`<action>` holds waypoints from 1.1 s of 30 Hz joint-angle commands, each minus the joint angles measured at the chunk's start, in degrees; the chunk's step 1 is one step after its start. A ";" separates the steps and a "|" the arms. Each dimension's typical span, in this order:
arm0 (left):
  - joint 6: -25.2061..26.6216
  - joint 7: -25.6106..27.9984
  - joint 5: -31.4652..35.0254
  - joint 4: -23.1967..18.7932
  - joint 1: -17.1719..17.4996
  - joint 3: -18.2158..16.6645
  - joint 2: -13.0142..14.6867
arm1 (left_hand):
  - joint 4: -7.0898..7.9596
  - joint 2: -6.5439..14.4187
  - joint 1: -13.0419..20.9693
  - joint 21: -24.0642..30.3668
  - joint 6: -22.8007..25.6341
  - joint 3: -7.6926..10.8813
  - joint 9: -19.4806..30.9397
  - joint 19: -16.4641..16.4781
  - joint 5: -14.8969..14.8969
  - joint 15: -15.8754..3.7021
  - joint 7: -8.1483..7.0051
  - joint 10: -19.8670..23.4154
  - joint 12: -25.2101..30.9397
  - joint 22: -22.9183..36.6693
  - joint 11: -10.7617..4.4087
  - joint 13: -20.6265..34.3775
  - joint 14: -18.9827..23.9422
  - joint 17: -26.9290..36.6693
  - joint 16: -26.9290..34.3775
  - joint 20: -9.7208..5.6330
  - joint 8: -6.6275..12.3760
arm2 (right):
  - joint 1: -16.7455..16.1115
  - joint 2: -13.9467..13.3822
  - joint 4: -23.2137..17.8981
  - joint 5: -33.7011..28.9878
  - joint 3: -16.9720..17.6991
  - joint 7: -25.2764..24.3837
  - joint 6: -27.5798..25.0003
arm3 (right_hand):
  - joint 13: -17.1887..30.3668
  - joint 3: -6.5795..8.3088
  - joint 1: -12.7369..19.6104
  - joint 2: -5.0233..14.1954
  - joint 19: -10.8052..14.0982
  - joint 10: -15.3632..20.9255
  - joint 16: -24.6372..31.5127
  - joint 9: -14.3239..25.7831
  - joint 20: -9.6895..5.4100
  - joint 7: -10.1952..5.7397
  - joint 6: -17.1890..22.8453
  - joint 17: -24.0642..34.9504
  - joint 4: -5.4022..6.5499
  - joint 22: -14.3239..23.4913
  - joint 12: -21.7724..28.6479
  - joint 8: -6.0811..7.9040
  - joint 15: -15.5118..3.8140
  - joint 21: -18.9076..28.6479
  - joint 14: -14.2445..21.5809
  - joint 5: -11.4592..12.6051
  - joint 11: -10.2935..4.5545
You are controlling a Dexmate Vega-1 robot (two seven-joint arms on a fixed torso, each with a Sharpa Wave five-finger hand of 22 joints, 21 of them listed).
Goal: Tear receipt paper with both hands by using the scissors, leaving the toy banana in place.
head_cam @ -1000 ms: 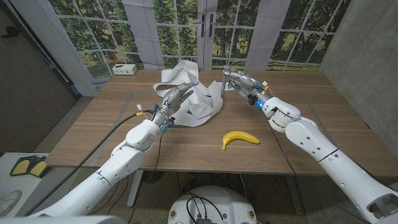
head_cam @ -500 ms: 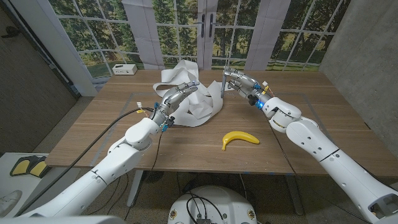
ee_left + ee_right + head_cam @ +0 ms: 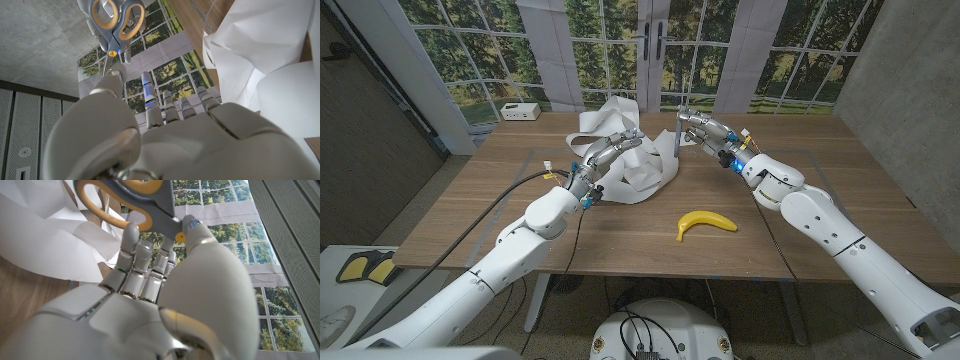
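Table (image 3: 620, 225): toy banana (image 3: 706, 222); right wrist: scissors (image 3: 131, 199) gripped.

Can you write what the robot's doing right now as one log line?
right hand: holds scissors | left hand: at receipt paper | toy banana: on table, untouched

Two arms in glossy white rounded shells, each ending in a pale grey jointed left hand (image 3: 603, 155) and right hand (image 3: 703, 130); blue-lit wrists (small yellow tags), black cable trailing from the left arm.
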 commanded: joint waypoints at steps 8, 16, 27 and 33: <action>-0.13 -3.99 -2.63 1.44 -1.33 1.15 -0.46 | 0.62 -1.75 -1.08 0.21 0.65 -2.02 0.38 -0.40 0.15 -0.35 0.75 -0.43 0.28 0.21 -0.24 0.37 -0.61 0.06 0.34 -0.12 0.14 | 0.97 0.43 1.19 0.95 -0.59 1.23 -1.03 | 0.15 0.24 4.27 4.78 -0.39 1.76 0.63 0.21 -8.81 -0.61 -0.43 0.18 0.15 -0.30 2.92 -0.03 -7.32 0.33 -0.24 0.07 -2.63; -0.33 -4.92 -2.78 1.97 -1.95 1.46 -0.44 | 0.78 -1.31 -0.98 0.15 2.27 -2.21 0.45 -0.68 0.22 -0.34 1.51 -0.23 0.43 0.24 -0.39 0.42 -0.82 0.07 0.33 -0.05 0.62 | 1.20 0.63 1.51 1.05 -0.77 1.33 -1.24 | -0.02 0.21 4.23 4.79 -0.12 1.89 0.82 0.24 -8.79 -0.62 -0.46 0.19 0.15 -0.60 2.95 0.00 -7.34 0.47 -0.38 -0.10 -2.76; -0.27 -6.31 -3.64 2.52 -2.71 1.98 -0.75 | 0.80 -0.78 -0.65 0.19 3.45 -2.29 0.36 -0.70 0.27 -0.42 1.78 0.11 0.61 0.26 -0.54 0.45 -0.87 0.07 0.37 -0.25 0.81 | 1.64 1.07 1.78 1.20 -1.15 1.50 -1.57 | -0.03 0.19 4.17 4.84 -0.12 1.84 0.99 0.26 -8.77 -0.64 -0.51 0.18 0.17 -0.89 3.01 0.01 -7.34 0.49 -0.50 -0.24 -2.86; -0.07 -6.76 -3.63 2.80 -3.02 2.33 -0.74 | 0.80 -0.57 -0.51 0.20 3.25 -2.34 0.31 -0.73 0.27 -0.45 1.86 0.05 0.60 0.26 -0.41 0.47 -0.91 0.06 0.37 -0.22 0.60 | 1.73 1.04 1.80 1.31 -1.26 1.59 -1.87 | -0.07 0.18 4.13 4.88 -0.17 1.81 1.12 0.28 -8.81 -0.65 -0.46 0.18 0.18 -1.10 3.05 0.05 -7.34 0.49 -0.54 -0.32 -2.83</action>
